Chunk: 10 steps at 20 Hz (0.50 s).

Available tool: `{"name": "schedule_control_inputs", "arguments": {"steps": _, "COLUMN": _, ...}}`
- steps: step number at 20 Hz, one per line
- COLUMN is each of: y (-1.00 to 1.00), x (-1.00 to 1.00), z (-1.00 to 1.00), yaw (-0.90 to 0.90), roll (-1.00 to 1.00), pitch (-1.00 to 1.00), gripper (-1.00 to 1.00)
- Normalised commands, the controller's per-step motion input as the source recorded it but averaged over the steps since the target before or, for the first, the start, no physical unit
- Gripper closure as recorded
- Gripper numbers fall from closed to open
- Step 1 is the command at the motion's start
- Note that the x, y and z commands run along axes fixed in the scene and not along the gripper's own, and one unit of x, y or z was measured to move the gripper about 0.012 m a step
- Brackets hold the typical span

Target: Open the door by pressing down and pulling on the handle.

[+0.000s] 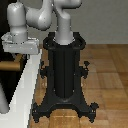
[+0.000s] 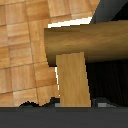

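Note:
In the exterior view the door's pale frame runs along the exterior view's left, with a bit of its dark panel behind it. A brass-tan piece of the handle shows just below my gripper. In the wrist view the handle fills the picture: a darker cylindrical hub and a lighter flat lever bar. The bar runs between my fingertips, which stand apart on either side of it. My gripper looks open around the bar. The black door panel shows at a corner.
The black robot pedestal stands in the middle on the wooden floor. A grey vertical pole shows at the exterior view's lower left. The white arm reaches from the pedestal over to the door.

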Motion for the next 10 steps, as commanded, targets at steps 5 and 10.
{"name": "schedule_control_inputs", "arguments": {"steps": 5, "y": 0.0, "x": 0.0, "z": 0.0, "yaw": 0.0, "roll": 0.0, "pitch": 0.0, "gripper": 1.0}}
{"name": "schedule_control_inputs", "arguments": {"steps": 10, "y": 0.0, "x": 0.0, "z": 0.0, "yaw": 0.0, "roll": 0.0, "pitch": 0.0, "gripper": 1.0}}
